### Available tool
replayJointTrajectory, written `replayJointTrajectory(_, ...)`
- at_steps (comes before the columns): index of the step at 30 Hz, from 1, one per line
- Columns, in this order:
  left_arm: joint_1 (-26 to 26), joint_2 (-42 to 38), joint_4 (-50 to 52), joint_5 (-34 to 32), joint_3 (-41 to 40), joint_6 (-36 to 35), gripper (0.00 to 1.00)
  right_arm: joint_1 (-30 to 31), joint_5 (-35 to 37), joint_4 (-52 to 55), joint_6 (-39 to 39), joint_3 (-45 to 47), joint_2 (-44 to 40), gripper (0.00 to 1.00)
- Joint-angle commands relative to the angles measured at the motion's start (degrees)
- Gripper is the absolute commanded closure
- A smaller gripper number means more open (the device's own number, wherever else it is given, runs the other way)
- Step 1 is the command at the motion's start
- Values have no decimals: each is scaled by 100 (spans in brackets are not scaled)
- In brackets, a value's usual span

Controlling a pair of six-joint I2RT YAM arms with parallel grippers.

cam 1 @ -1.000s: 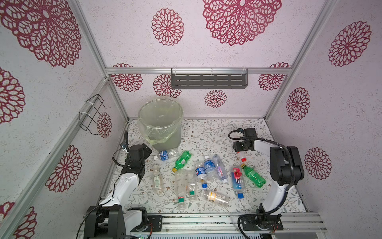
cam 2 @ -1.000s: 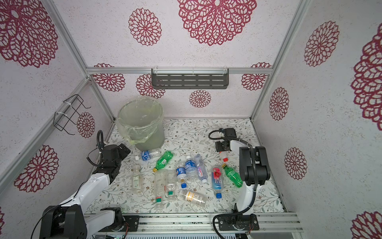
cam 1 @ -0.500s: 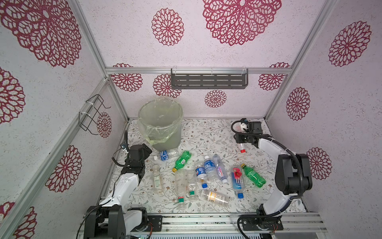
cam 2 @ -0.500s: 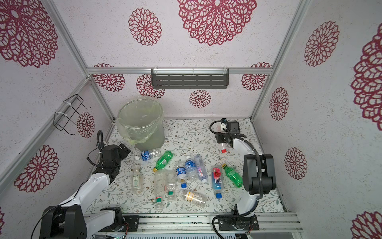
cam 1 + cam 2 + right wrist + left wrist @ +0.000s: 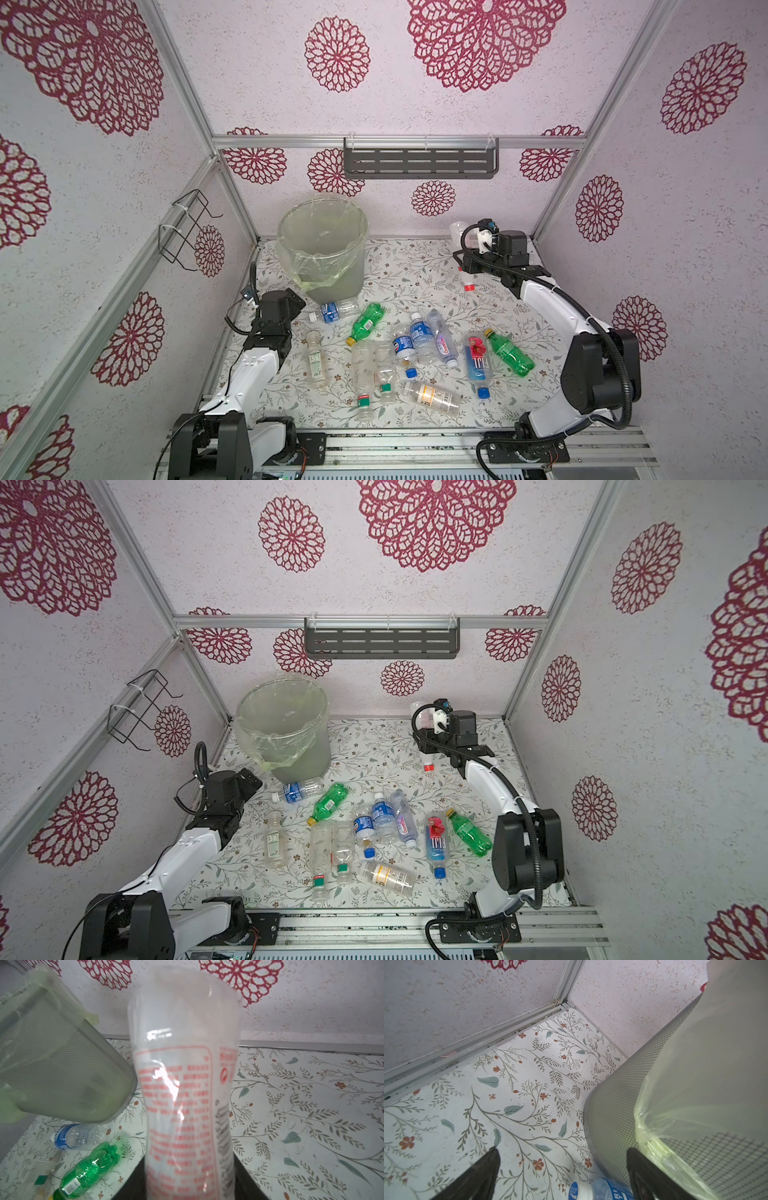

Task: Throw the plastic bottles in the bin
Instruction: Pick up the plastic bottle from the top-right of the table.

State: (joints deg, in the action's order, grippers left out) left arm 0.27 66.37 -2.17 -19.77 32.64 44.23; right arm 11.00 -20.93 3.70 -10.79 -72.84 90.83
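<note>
My right gripper (image 5: 471, 262) is shut on a clear plastic bottle (image 5: 458, 231) with red print. It holds the bottle off the floor at the back right, red cap (image 5: 468, 286) hanging down. In the right wrist view that bottle (image 5: 185, 1084) fills the middle between the dark fingers. The bin (image 5: 322, 249) stands at the back left, lined with a clear bag. Several more bottles lie on the floor in front, among them a blue-labelled one (image 5: 336, 311) against the bin's base and a green one (image 5: 365, 323). My left gripper (image 5: 562, 1152) is open and empty, low beside the bin (image 5: 623, 1095).
A grey slotted shelf (image 5: 419, 164) hangs on the back wall and a wire rack (image 5: 183, 232) on the left wall. The left wrist view shows the floor corner and the white-capped end of a bottle (image 5: 591, 1190) near my fingers.
The right gripper has closed on the red-capped bottle and lifted it up and toward the back wall. The left arm has not moved.
</note>
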Motion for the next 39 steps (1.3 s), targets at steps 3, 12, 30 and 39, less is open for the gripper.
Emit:
replayJointTrajectory(3, 21, -99, 49, -33, 71, 60, 3, 180, -245, -685, -709, -277, -387, 53)
replayJointTrajectory(12, 14, -285, 216, 1, 103, -101, 3, 380, -532, -1312, -1473, -631, -252, 55)
replayJointTrajectory(30, 17, -939, 821, 338, -151, 56, 3, 983, -790, -1752, -1973, -2165, 467, 57)
replayJointTrajectory(39, 8, -1086, 933, 675, -336, 200, 3, 1212, -823, -1850, -2007, -2946, 979, 57)
